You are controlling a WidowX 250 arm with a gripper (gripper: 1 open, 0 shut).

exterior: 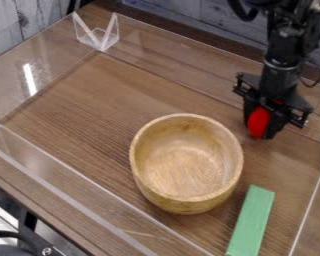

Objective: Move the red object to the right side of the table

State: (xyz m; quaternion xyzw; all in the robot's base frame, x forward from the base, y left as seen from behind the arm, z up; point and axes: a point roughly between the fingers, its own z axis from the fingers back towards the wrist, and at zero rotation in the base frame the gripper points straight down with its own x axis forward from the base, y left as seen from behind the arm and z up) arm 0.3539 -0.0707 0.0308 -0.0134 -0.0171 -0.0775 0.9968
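The red object [260,121], a small rounded red toy, hangs between the black fingers of my gripper [268,114] near the table's right side, just above the wood-grain table [96,110]. The gripper is shut on it, pointing straight down from the dark arm at the upper right. The toy's leafy top is hidden by the fingers. It sits to the upper right of the wooden bowl [187,163], apart from it.
A flat green block [252,222] lies at the front right, past the bowl. Low clear acrylic walls [63,190] edge the table, with a clear bracket [96,32] at the back left. A grey wall runs behind.
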